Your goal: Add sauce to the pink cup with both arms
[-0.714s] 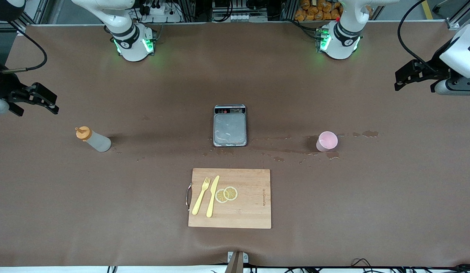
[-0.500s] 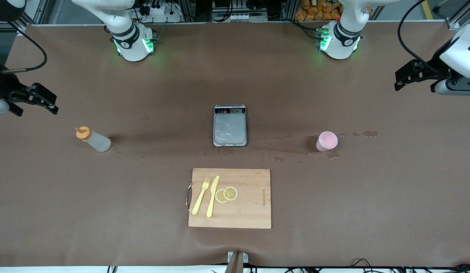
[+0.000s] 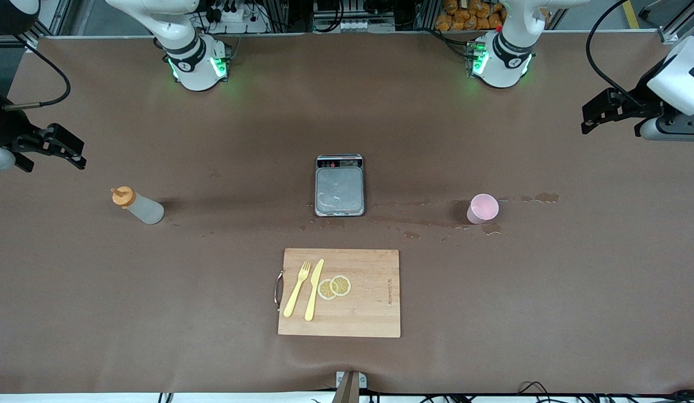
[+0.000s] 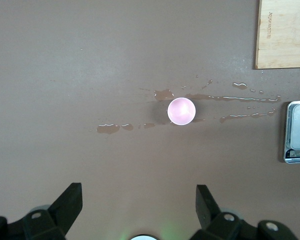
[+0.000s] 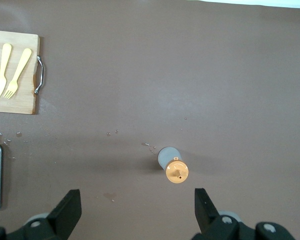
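The sauce bottle (image 3: 137,206), whitish with an orange cap, stands upright on the brown table toward the right arm's end. It also shows from above in the right wrist view as the bottle (image 5: 173,165). My right gripper (image 3: 73,152) hangs open and empty over the table's edge at that end, apart from the bottle; its fingers (image 5: 70,207) hold nothing. The pink cup (image 3: 482,209) stands toward the left arm's end among wet spills, and the cup (image 4: 181,110) is seen from above. My left gripper (image 3: 589,117) hovers open and empty over the table at that end, apart from the cup.
A steel kitchen scale (image 3: 340,185) sits mid-table between bottle and cup. Nearer the front camera lies a wooden cutting board (image 3: 369,296) with a yellow fork, knife and lemon slices. Liquid streaks (image 3: 425,223) run from the scale to the cup.
The left arm's wrist has stayed in place. Nothing on the table has moved and both grippers stay open.
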`<action>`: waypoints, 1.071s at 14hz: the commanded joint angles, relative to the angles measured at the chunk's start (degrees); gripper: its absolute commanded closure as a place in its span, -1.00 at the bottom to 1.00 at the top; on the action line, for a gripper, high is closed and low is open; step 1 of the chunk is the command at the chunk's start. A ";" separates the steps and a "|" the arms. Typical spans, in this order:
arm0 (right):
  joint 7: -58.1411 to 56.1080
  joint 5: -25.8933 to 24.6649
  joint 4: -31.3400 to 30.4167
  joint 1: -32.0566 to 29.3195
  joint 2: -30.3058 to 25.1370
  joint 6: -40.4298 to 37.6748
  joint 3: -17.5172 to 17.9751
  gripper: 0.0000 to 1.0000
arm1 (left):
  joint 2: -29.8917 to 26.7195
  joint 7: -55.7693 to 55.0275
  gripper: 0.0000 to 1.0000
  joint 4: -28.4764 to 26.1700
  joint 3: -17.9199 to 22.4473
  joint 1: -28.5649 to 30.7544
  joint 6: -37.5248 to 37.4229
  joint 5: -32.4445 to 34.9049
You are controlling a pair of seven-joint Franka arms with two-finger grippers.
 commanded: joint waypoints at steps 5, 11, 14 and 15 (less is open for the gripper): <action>-0.27 -0.74 1.66 -6.31 4.03 -0.83 -0.55 -1.00 | 0.75 0.43 -1.00 0.79 0.09 2.28 -0.65 -1.11; -0.10 -0.12 1.22 -11.77 7.18 -1.71 -0.55 -1.00 | 2.08 0.43 -1.00 -7.72 -0.53 1.75 7.59 -1.03; -1.49 0.32 1.31 -16.60 10.53 -1.89 -0.37 -1.00 | 2.17 0.43 -1.00 -13.70 -0.53 1.75 15.23 -1.03; -1.50 0.32 1.31 -16.96 10.89 -1.80 -0.46 -1.00 | 2.34 0.43 -1.00 -15.37 -0.53 1.75 17.43 -1.11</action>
